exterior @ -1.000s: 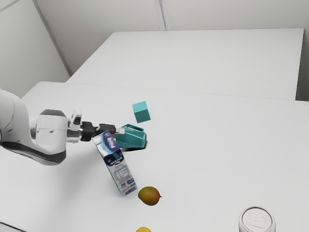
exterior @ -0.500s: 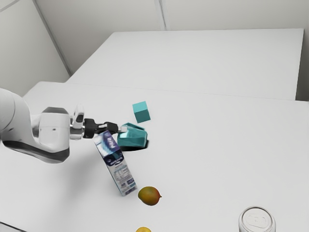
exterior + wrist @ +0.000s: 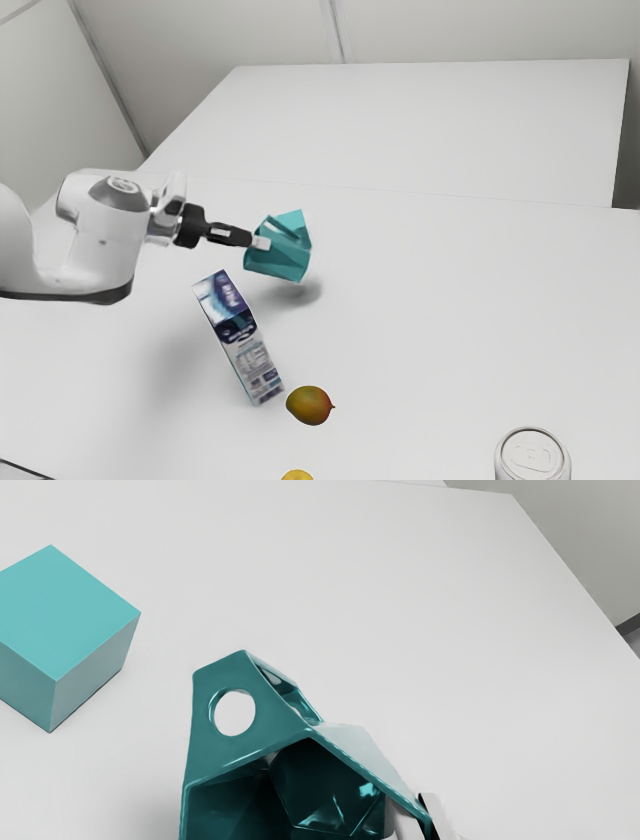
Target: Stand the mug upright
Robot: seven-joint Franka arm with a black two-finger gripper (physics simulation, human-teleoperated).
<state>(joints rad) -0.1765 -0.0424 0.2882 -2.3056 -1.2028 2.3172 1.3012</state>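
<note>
So the faceted teal mug with the pierced handle is being held just off the white table, with its shadow cast below it. It's pinched by its side wall near the rim in the black 2-finger gripper: in the wrist view 1 finger is seen inside the mouth and 1 outside. The mug is tilted, mouth turned back toward the hand, so it can't be called upright yet.

IMO the step in hand is the righting, and it's best done as a slow wrist turn, with the mouth brought to face straight up and the base levelled. Only a thin wall is gripped, so the mug could be swung or slipped around that pinch if the turn is rushed. A little more height probably wouldn't hurt, so the base edge isn't caught on the table mid-turn.

Room should be left around the solid teal cube, which is near the handle side, and the tall blue-and-white carton, which could be clipped by the hand. Once levelled, the mug should be lowered until the whole base is seated, and only then should the fingers be opened, gently, so the rim isn't dragged.
</note>
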